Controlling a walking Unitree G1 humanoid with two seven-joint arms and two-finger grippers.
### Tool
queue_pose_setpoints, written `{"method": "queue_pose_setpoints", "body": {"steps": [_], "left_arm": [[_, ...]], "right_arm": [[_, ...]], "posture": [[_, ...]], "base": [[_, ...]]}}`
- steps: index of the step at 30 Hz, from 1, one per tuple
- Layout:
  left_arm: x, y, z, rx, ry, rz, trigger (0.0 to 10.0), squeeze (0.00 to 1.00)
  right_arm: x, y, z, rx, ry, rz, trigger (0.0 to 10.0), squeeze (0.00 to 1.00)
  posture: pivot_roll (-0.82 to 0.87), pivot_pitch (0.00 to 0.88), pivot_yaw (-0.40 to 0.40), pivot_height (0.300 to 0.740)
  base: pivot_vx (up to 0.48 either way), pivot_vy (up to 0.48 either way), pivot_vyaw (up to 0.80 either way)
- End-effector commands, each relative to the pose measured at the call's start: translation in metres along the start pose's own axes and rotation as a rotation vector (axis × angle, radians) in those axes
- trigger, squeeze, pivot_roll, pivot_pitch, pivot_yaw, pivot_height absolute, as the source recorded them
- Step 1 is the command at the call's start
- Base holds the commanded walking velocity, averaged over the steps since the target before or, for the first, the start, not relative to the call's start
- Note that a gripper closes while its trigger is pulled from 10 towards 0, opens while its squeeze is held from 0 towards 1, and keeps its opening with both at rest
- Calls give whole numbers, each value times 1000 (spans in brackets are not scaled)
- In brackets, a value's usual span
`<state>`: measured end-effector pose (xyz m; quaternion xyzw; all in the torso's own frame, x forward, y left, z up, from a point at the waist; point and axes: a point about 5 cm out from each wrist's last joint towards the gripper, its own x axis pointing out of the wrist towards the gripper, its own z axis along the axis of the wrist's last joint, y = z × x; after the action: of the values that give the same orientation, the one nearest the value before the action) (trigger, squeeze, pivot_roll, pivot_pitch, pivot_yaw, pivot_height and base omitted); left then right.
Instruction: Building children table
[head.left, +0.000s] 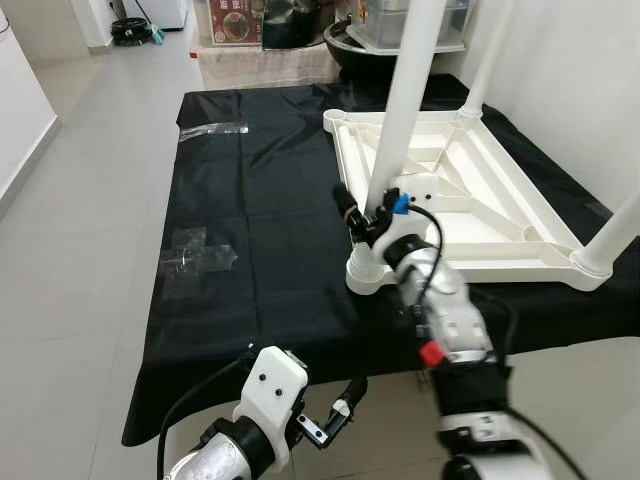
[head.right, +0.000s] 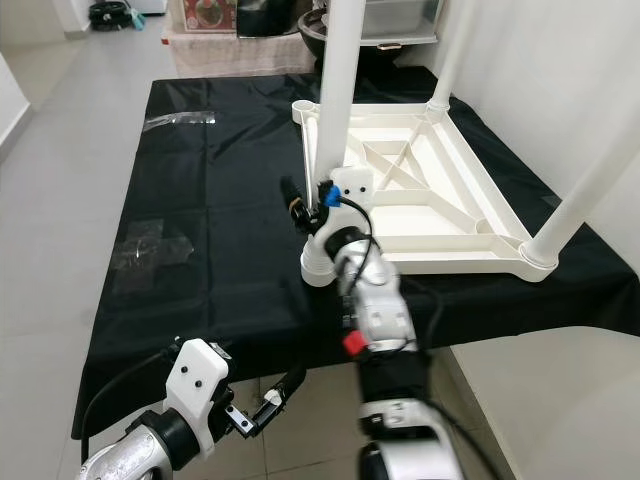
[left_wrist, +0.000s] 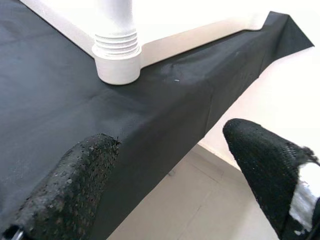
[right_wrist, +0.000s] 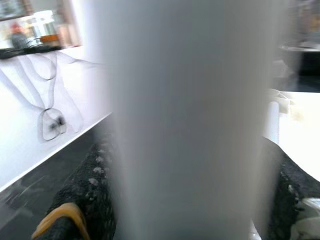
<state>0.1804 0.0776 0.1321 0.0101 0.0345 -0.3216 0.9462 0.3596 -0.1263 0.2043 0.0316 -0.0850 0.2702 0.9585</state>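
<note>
A white children's table (head.left: 480, 200) lies upside down on the black-covered worktop (head.left: 270, 200). Its near-left leg (head.left: 405, 90) stands upright in the corner socket (left_wrist: 118, 50). My right gripper (head.left: 365, 215) is open around this leg just above the socket; in the right wrist view the leg (right_wrist: 185, 120) sits between the two black fingers (right_wrist: 85, 200). My left gripper (head.left: 335, 415) hangs open just off the worktop's near edge, holding nothing; its fingers (left_wrist: 70, 185) are spread wide. Two more legs (head.left: 490, 60) (head.left: 615, 235) stand on the right corners.
Clear tape patches (head.left: 195, 255) (head.left: 212, 128) lie on the black cloth's left half. Boxes and containers (head.left: 240, 20) stand past the far end. A white wall (head.left: 580, 70) runs along the right; grey floor (head.left: 80, 200) lies to the left.
</note>
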Motion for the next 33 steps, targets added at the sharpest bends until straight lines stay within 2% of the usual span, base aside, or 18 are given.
{"method": "queue_pose_setpoints", "body": {"steps": [1,3,4,5,8,10,12,13,14,15,17,18,19,20,22,26,27,33], "left_arm": [[-1,1,-4,-1,14,3,10000,0],[-1,2,-4,-4,14,6,10000,0],[-1,2,-4,-4,14,6,10000,0],[-1,2,-4,-5,14,7,10000,0],[-1,2,-4,-5,14,7,10000,0],[-1,2,-5,-6,14,8,10000,0],[-1,2,-5,-6,14,8,10000,0],[-1,1,-5,-5,14,9,10000,0],[-1,1,-5,-5,14,9,10000,0],[-2,1,-5,-5,14,10,10000,0],[-2,1,-5,-5,14,10,10000,0],[-2,1,-5,-5,14,11,10000,0],[-2,1,-5,-5,14,11,10000,0],[-2,0,-5,-5,14,10,10000,0],[-2,-1,-6,-5,14,9,10000,0],[-3,-1,-6,-6,15,7,10000,0],[-3,-2,-6,-6,15,5,10000,0],[-2,-2,-7,-4,16,2,10000,0]], "right_arm": [[7,5,4,46,-1,103,10000,0],[11,2,12,113,26,263,10000,0],[11,2,12,113,26,263,10000,0],[12,3,14,131,44,366,10000,0],[12,3,14,131,44,366,10000,0],[11,6,16,162,72,538,10000,0],[11,6,16,162,72,538,10000,0],[9,8,17,186,81,624,10000,0],[9,8,17,186,81,624,10000,0],[9,9,18,203,85,683,10000,0],[9,9,18,203,85,683,10000,0],[7,10,18,202,97,749,10000,0],[7,10,18,202,97,749,10000,0],[6,12,16,202,115,815,10000,0],[5,15,14,197,134,872,10000,0],[4,18,13,190,151,913,10000,0],[4,20,11,177,173,928,0,0],[8,20,7,122,184,871,0,0]], "posture": [[159,106,-37,740],[164,104,-38,740],[164,104,-38,740],[166,102,-39,740],[166,102,-39,740],[172,98,-41,740],[172,98,-41,740],[176,95,-46,740],[176,95,-46,740],[176,95,-46,740],[176,95,-46,740],[180,94,-48,740],[180,94,-48,740],[185,88,-49,740],[185,85,-49,740],[184,84,-49,740],[183,77,-48,740],[184,71,-46,740]], "base": [[0,0,0],[0,0,0],[0,0,0],[0,0,0],[0,0,0],[0,0,0],[0,0,0],[0,0,0],[0,0,0],[0,0,0],[0,0,0],[0,0,0],[0,0,0],[0,0,0],[0,0,0],[0,0,0],[0,0,0],[0,0,0]]}}
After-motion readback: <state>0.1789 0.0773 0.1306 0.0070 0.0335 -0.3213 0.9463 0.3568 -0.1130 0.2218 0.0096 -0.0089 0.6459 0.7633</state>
